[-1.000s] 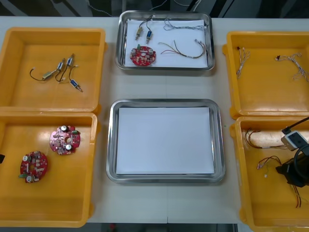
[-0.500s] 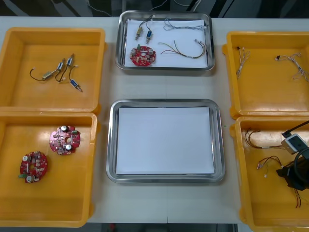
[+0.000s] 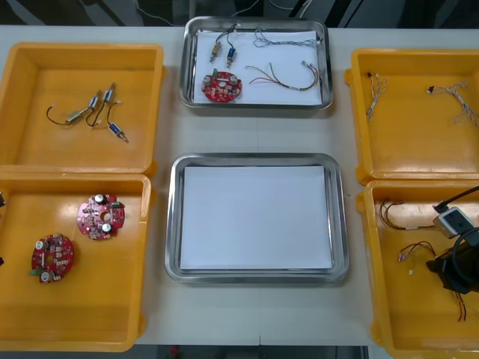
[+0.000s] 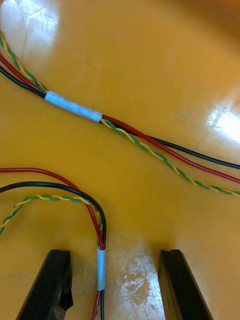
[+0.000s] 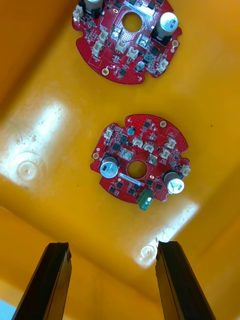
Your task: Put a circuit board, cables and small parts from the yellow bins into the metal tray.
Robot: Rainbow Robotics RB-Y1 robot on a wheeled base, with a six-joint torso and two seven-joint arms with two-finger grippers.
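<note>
My right gripper (image 3: 455,271) hangs in the near right yellow bin (image 3: 419,321). In the right wrist view it (image 4: 114,260) stands open, low over the bin floor. A red, black and yellow-green cable (image 4: 101,267) with a white sleeve lies between its fingers, and a second such cable (image 4: 75,106) lies farther ahead. My left gripper (image 5: 114,260) is open over the near left yellow bin (image 3: 75,321). A round red circuit board (image 5: 140,157) lies just ahead of its fingers and another board (image 5: 127,40) beyond. The white-lined metal tray (image 3: 174,217) sits at mid-table.
A second metal tray (image 3: 183,67) at the back holds a board, cables and small metal parts. The far left bin (image 3: 22,112) holds small metal parts (image 3: 93,108). Thin cables (image 3: 456,101) lie in the far right bin (image 3: 359,112).
My right gripper has shifted slightly toward the table's near edge inside its bin. The boards, cables and trays have not moved.
</note>
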